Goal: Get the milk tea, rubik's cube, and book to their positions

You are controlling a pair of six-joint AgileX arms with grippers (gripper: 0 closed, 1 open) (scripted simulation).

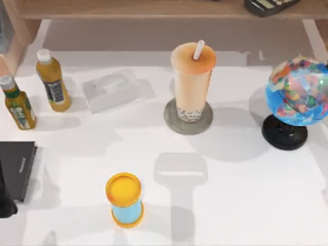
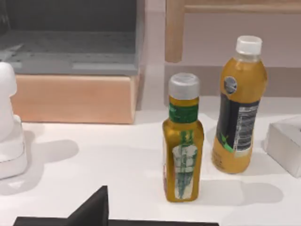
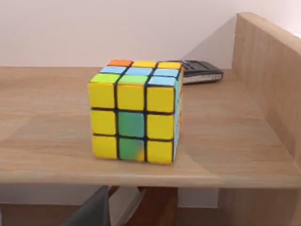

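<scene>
Your tall clear milk tea cup (image 1: pixel 192 82) stands upright on the round grey coaster (image 1: pixel 172 121), and the small yellow-faced rubik's cube (image 3: pixel 135 111) sits on the wooden shelf (image 3: pixel 42 117) near its front edge. You cannot tell either gripper's state, so retreat slowly and leave the cube unnudged.

Wooden shelf (image 3: pixel 225 141) carries rubik's cube (image 3: pixel 134 113), perhaps a calculator (image 3: pixel 200 73).
</scene>
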